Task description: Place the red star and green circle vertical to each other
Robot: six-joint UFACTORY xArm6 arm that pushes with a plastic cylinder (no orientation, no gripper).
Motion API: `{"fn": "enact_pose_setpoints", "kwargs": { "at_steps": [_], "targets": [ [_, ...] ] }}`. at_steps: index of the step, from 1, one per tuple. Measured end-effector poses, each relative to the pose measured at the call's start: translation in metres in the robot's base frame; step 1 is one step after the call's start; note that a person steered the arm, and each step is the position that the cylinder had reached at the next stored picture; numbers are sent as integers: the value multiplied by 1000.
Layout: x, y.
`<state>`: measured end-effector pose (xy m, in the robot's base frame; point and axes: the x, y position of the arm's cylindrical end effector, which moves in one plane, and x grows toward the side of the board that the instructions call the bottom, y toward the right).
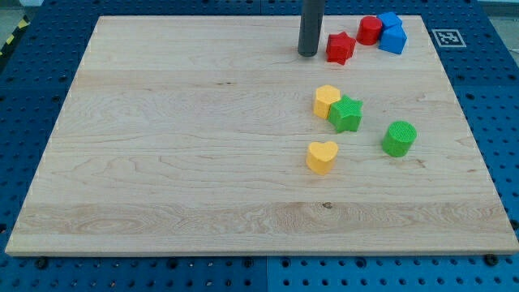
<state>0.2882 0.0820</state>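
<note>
Eight blocks sit on the table (162, 146), plus one tool.

Two are red: the star (340, 48) and a cylinder (370, 30) at the far right.

Two are blue, huddled together at the far right corner: a cube (391, 20) and a second block (393, 39) whose shape I can't quite make out.

Two are yellow: a hexagon (326, 100) and a heart (322, 156).

Two are green: a star (347, 113) and the circle (399, 138).

That makes eight blocks: two of each colour.
</note>
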Motion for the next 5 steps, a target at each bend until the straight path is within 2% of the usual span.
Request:
{"fn": "enact_pose_setpoints", "kwargs": {
  "at_steps": [5],
  "targets": [
    [0, 103]
  ]
}}
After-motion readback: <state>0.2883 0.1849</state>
